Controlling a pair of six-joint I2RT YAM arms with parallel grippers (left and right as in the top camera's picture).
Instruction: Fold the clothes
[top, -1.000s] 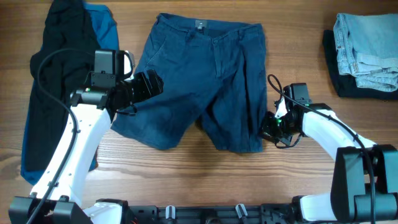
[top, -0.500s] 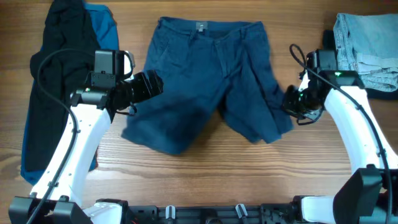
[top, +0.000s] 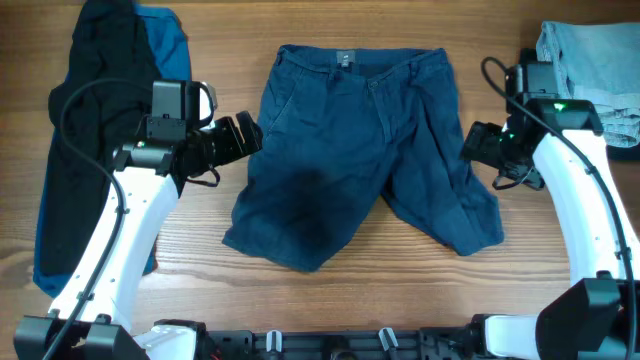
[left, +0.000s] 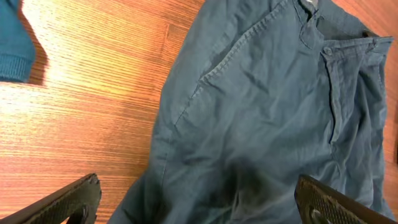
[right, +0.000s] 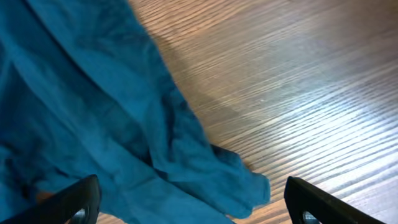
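At far left a black garment (top: 95, 80), cut off at the top, is hiding most of a brighter blue garment (top: 170, 45). The left gripper (top: 246, 135) is hovering, fingers (left: 71, 198) spread wide, navy shorts (top: 350, 150) lying flat just ahead of them. The right gripper (top: 478, 146) is gaping empty over the shorts' rumpled leg. At the right edge pale denim (top: 585, 60) is running out of frame.
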